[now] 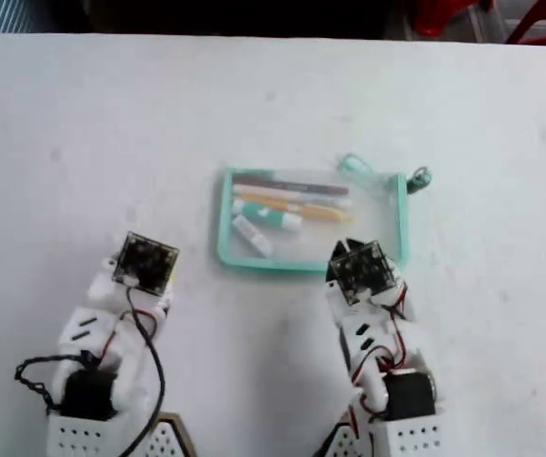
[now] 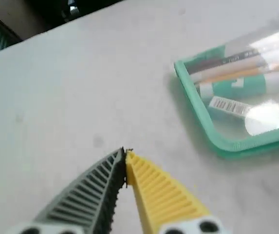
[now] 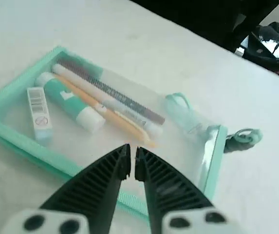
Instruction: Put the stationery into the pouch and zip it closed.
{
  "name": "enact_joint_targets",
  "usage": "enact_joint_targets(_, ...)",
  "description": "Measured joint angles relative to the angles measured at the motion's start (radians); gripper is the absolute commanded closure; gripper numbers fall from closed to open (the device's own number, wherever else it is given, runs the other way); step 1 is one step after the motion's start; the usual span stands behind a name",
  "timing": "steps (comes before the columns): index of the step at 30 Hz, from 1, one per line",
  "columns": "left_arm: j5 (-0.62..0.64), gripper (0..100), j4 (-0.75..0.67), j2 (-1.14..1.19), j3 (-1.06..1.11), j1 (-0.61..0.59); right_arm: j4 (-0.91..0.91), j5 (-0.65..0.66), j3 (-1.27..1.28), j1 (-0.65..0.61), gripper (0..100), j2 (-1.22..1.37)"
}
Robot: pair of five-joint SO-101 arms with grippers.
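Closest to the lens in the wrist views are the fingers themselves. Left gripper [image 2: 125, 157]: one grey finger and one yellow, tips pressed together, nothing between them. It sits over bare white table [image 1: 82, 124], to the left of the pouch [image 1: 222, 228] and apart from it.

Right gripper [image 3: 132, 157]: both fingers black, drawn together to a hairline slit, holding nothing. In the high view we see this arm's head at the pouch's near right corner. In its wrist view the tips lie over the near teal border and clear face. We cannot tell whether they touch it.

The pouch lies flat at mid-table, between and just beyond the two arms. It has a clear face with a teal border.

Contents seen through the face, far edge to near edge:
- dark patterned pen [image 3: 107, 90], along the far edge
- pale pen [image 1: 292, 193], beside it
- orange pen [image 3: 111, 118], next
- glue stick [image 3: 71, 101], green body with white cap
- small white barcoded block [image 3: 39, 114], nearest the left end, lying at a slant

All five lie within the border.

Zipper pull [image 3: 241, 139]: at the far right corner, sticking out past the border onto the table. A teal loop [image 3: 178, 102] lies along the far edge near it. We cannot tell from these views whether the zip is fully shut.
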Motion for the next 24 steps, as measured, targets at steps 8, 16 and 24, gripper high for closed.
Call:
enact_joint_targets(8, 0.0, 97, 0.009, 0.014, 0.074, 0.0, 0.0, -0.371, 0.028, 0.0, 98.1, 0.0)
enact_joint_targets(16, 0.126, 97, 0.127, 0.014, 0.074, -0.031, 0.176, -0.433, 0.028, 0.0, 98.1, 0.0)
enact_joint_targets(24, 0.061, 98, 0.321, 0.014, 0.074, -0.037, 0.46, -0.433, 0.028, 0.0, 98.1, 0.0)
